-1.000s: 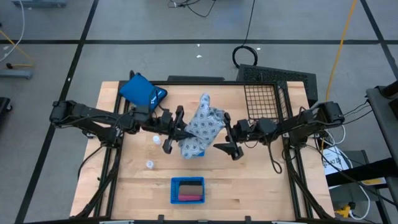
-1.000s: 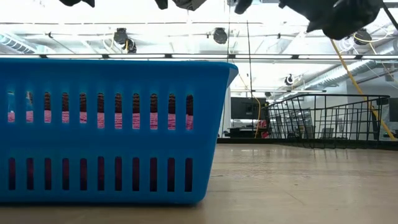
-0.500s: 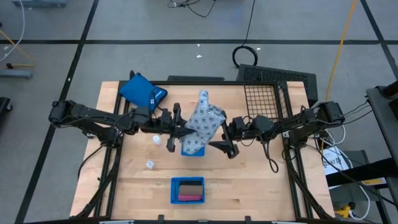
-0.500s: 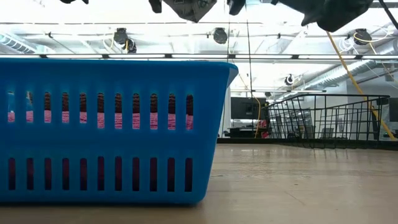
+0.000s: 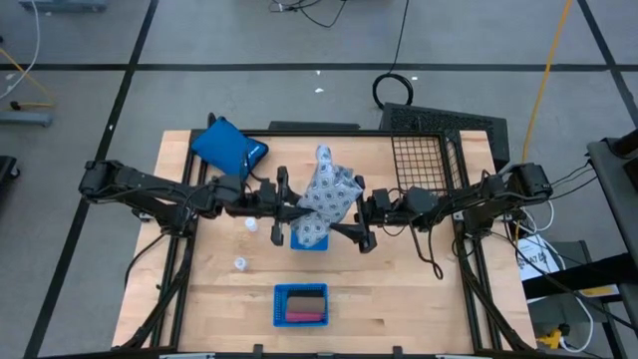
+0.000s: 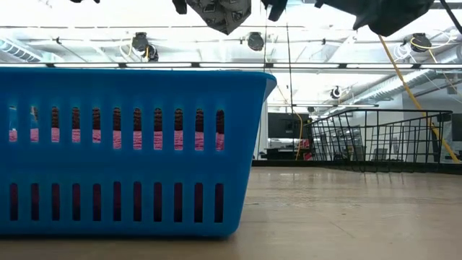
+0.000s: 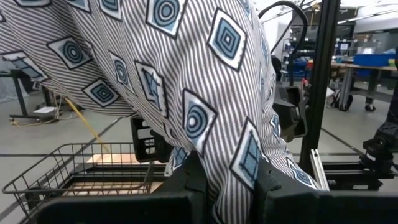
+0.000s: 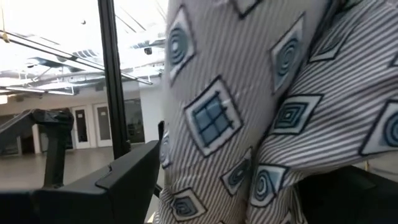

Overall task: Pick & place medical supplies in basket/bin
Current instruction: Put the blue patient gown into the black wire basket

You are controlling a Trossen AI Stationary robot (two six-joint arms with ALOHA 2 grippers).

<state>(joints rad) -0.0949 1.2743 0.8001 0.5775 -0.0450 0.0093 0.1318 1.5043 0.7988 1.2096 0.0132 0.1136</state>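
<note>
A grey-striped cloth with blue diamond patches (image 5: 322, 202) hangs over mid-table between both arms, above a blue tray (image 5: 298, 242). My left gripper (image 5: 282, 211) is shut on the cloth's left side and my right gripper (image 5: 351, 221) on its right side. The cloth's lower end (image 6: 220, 13) shows at the top of the low view. Two tiny white bottles (image 5: 250, 224) (image 5: 239, 263) stand on the table left of the cloth. Pink and brown blocks lie in the near blue tray (image 5: 301, 304). The black wire basket (image 5: 429, 160) sits at the far right. My left gripper pinches a fold of the cloth (image 7: 227, 168) between its two fingers (image 7: 180, 190), coming level from the table's left. The cloth is lifted clear and drapes above and ahead of the fingers. My right gripper has a thick bunch of the cloth (image 8: 224, 155) between its two fingers (image 8: 124, 180), coming level from the table's right. The cloth is lifted clear of the table and hangs slack.
A blue pouch (image 5: 227, 147) lies at the far left of the table. The near blue tray fills the left of the low view (image 6: 130, 152). Bare wood lies to the right of it, up to the wire basket (image 6: 382, 141).
My right gripper has moved toward the table's left, so it stands closer to my left gripper. The cloth between them has bunched narrower, and its lower end hangs further down into the low view.
</note>
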